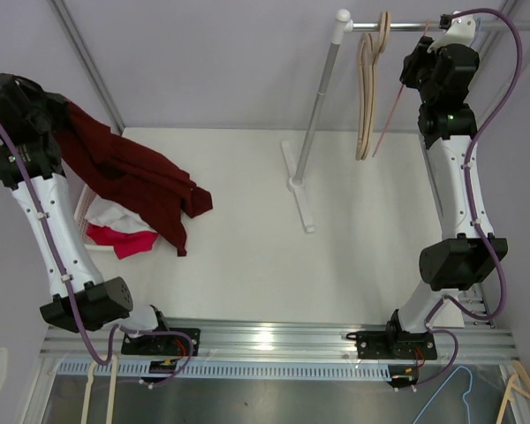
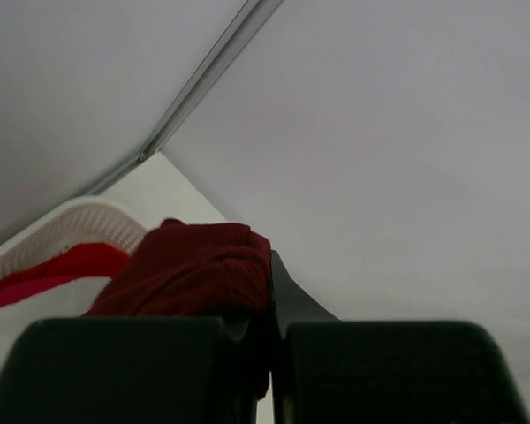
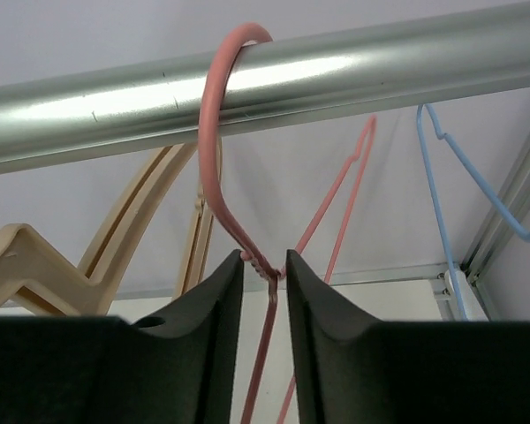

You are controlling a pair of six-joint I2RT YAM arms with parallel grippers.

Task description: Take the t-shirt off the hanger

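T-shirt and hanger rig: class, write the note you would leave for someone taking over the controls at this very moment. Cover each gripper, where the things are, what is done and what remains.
Left gripper: shut on the dark red t-shirt, held high. The cloth drapes down over the white basket onto the table.
Right gripper: fingers either side of the pink hanger at its neck; cannot tell if clamped.
Hanger: bare, hooked on the rail.
Done: t-shirt is off the hanger.
Left: probably set the t-shirt down, let go, and back the right gripper off the hanger.
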